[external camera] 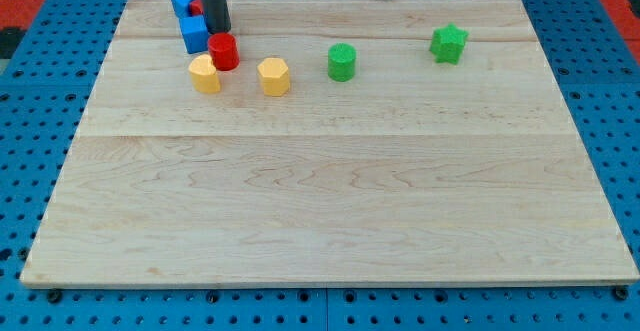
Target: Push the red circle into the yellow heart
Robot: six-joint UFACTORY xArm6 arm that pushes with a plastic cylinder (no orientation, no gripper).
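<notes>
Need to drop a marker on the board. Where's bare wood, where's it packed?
Free: all wood below the block row, and the strip between the green cylinder and green star. Crowded at top left: my tip sits just above the red circle, by the blue blocks, yellow heart and yellow hexagon.

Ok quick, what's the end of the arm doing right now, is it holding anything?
My tip: a gripper with finger pads, holding nothing. It sits just above the red circle, right of the blue blocks. The yellow heart lies just below-left of the circle.
</notes>
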